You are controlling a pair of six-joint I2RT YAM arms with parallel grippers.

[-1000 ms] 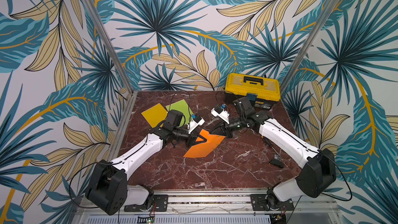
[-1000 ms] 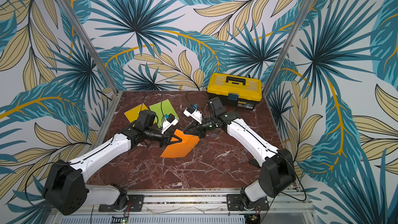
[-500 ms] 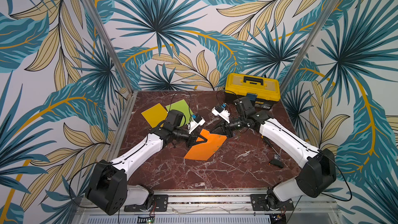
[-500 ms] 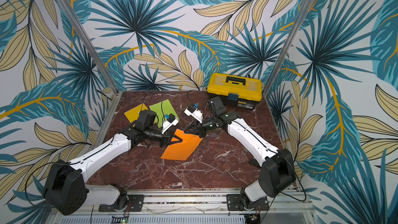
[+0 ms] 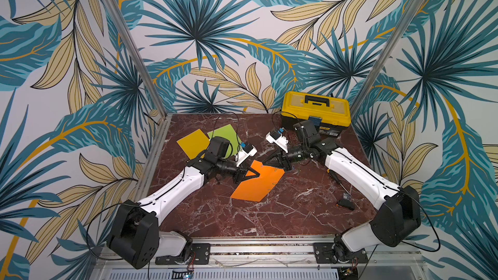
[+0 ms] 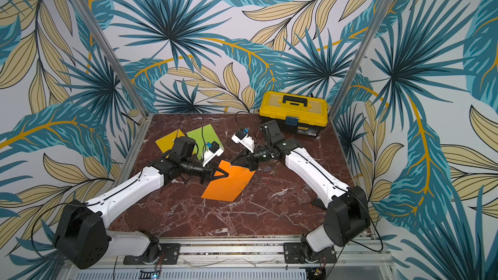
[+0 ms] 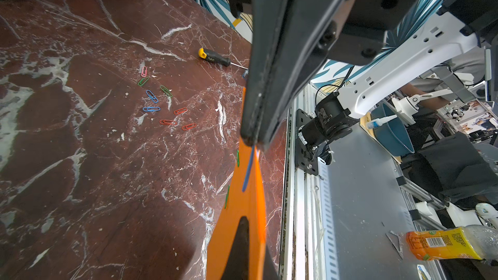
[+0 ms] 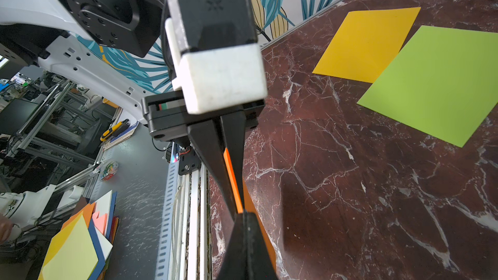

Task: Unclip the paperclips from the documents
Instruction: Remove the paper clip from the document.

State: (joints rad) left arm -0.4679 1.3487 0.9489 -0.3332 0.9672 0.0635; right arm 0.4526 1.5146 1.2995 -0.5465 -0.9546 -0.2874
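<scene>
The orange document point(image 5: 258, 184) point(image 6: 229, 184) is held up above mid-table by its near-left edge. My left gripper point(image 5: 257, 175) point(image 6: 227, 175) is shut on that edge; its fingers point(image 8: 231, 157) pinch the paper. My right gripper point(image 5: 265, 162) point(image 8: 244, 214) is shut at the sheet's far corner, where its fingertips point(image 7: 250, 138) meet the end of a blue paperclip point(image 7: 248, 173). Green paperclips point(image 7: 227, 197) sit on the same sheet. Several loose paperclips point(image 7: 161, 103) lie on the marble. The yellow document point(image 8: 363, 41) and green document point(image 8: 442, 82) lie flat at the far left.
A yellow-and-black toolbox point(image 5: 315, 109) stands at the back right. A screwdriver point(image 7: 214, 57) and a small black object point(image 5: 346, 204) lie on the right of the marble table point(image 5: 269, 216). Metal posts rise at both back corners.
My right gripper has barely moved. The left gripper and the orange sheet have barely moved.
</scene>
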